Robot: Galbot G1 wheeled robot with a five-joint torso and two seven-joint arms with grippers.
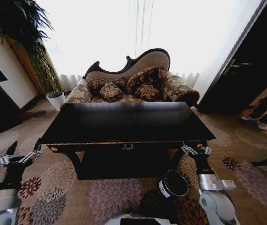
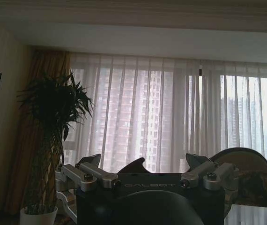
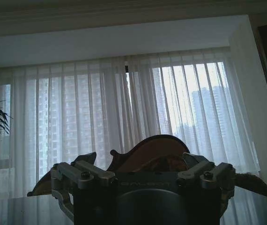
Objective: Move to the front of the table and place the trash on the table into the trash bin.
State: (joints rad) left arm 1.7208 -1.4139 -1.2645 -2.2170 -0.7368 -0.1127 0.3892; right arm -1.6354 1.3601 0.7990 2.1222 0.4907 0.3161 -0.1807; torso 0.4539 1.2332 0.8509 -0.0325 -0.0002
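Glossy black, one table with thin gold trim stands square in front of the robot, its dark top too deep in shadow to make out any trash on it. One round black trash bin with a white label sits on the patterned carpet near the table's front right leg, just beside the right arm. Two grippers hang low at the table's front corners: the left gripper with fingers spread and holding nothing, the right gripper likewise spread and holding nothing. One patterned sofa stands behind the table, its lower part hidden by the tabletop. One potted plant stands at far left.
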